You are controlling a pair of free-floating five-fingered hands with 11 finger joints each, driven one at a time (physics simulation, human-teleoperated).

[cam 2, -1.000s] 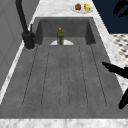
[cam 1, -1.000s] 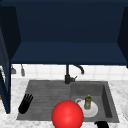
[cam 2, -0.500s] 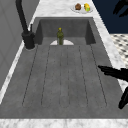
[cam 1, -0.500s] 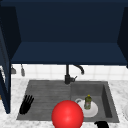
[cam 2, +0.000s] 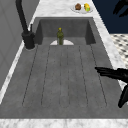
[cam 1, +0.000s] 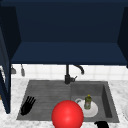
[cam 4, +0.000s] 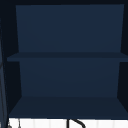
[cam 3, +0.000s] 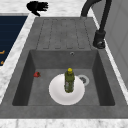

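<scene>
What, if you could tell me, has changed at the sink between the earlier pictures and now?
The left hand, fingers straight, has slid a little to the right over the draining board and holds nothing. The right hand stays at the sink's front edge. The green bottle still stands on the white plate in the basin, and the red ball is unmoved.

left robot hand (cam 1: 27,105) open over drainboard (cam 1: 47,92) | bottle (cam 1: 87,102) on plate (cam 1: 93,112)

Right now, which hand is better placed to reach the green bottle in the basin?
Probably the right hand: it sits at the sink's front edge just beside the green bottle on the white plate. The left hand, fingers straight, is over the drainboard's far left.
</scene>
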